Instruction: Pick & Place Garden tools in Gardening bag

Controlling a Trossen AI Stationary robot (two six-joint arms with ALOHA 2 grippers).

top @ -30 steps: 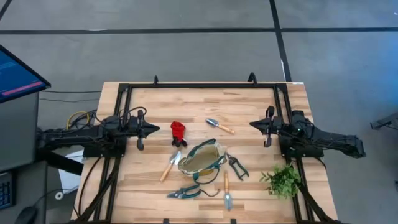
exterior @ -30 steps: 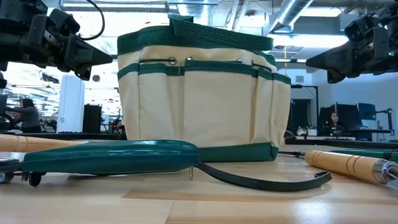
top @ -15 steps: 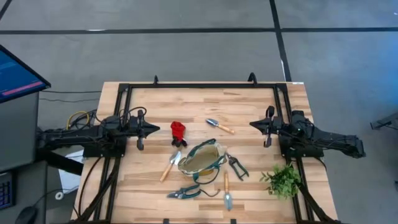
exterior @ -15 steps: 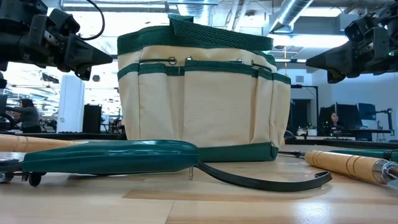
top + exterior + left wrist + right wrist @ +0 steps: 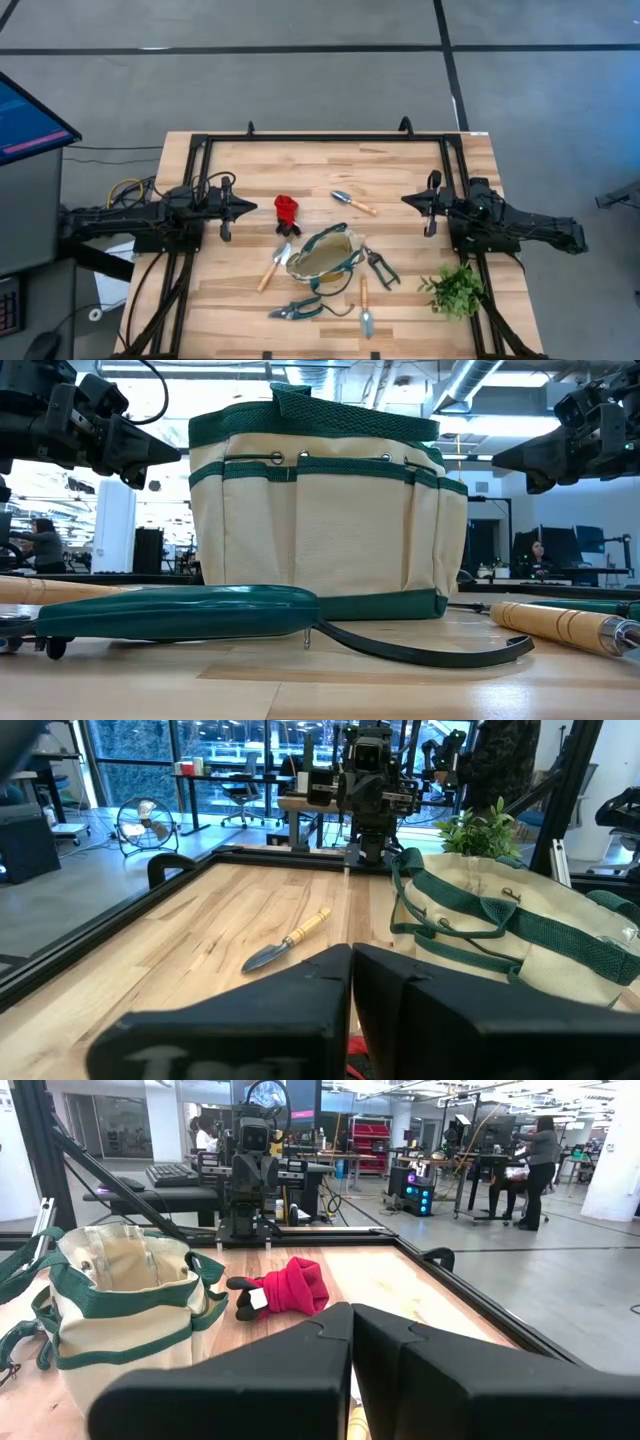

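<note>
The left gripper (image 5: 243,207) hovers at the table's (image 5: 250,160) 9 o'clock side, fingers pressed together and holding nothing. Just off its tip lies the red item (image 5: 286,211), soft and crumpled with a dark end. At 7 o'clock from the bag sits a wooden-handled trowel (image 5: 274,266), and at 6 o'clock the teal pruners (image 5: 296,309), handles spread. The bag (image 5: 326,257) stands near table centre, tan fabric with dark green trim and loop handles, its mouth open upward. A second trowel (image 5: 353,203) lies at the bag's 12 o'clock, the fork (image 5: 365,303) at 5 o'clock, the dark shears (image 5: 381,266) touching its 3 o'clock side. The sprig (image 5: 455,289) sits at 4 o'clock near the table edge. The right gripper (image 5: 410,201) hovers at the table's 3 o'clock side, fingers likewise shut and empty. Only the low view shows the bag's outer pockets and grommets; only the right wrist view shows a white tag on the red item.
</note>
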